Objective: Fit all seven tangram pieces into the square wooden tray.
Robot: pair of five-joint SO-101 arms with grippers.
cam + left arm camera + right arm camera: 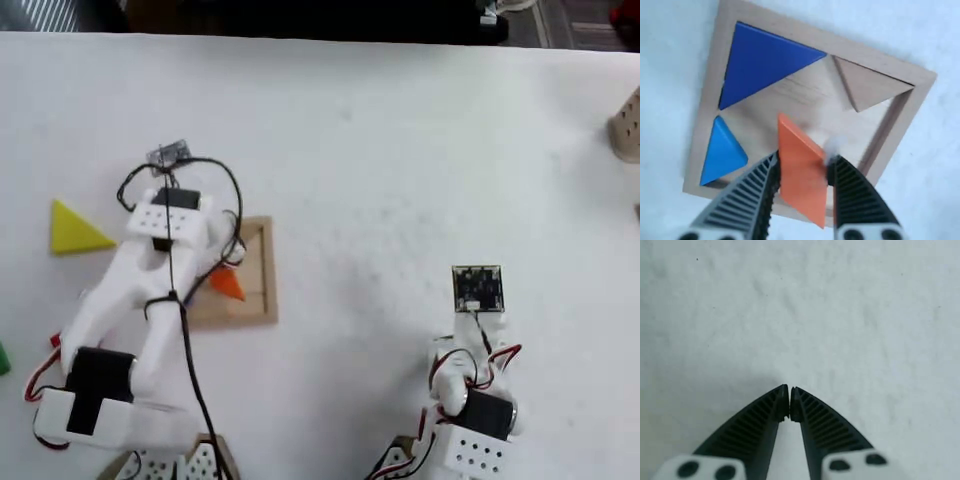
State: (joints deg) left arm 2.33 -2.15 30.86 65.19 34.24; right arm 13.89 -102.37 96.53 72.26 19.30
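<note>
The square wooden tray (pixel 920 95) lies under my left arm; in the high view the tray (pixel 262 270) is half covered by the arm. Inside it sit a large dark blue triangle (pixel 765 57), a small light blue triangle (pixel 722 152) and a plain wooden triangle (pixel 865 85). My left gripper (pixel 802 167) is shut on an orange parallelogram piece (pixel 800 175), held above the tray's near edge; the orange piece (pixel 228 284) peeks out beside the arm. My right gripper (pixel 789 402) is shut and holds nothing, over bare table at the front right.
A yellow triangle (pixel 75 229) lies on the table to the left of the tray. A green piece (pixel 3 358) shows at the left edge. A perforated wooden object (pixel 627 125) stands at the far right.
</note>
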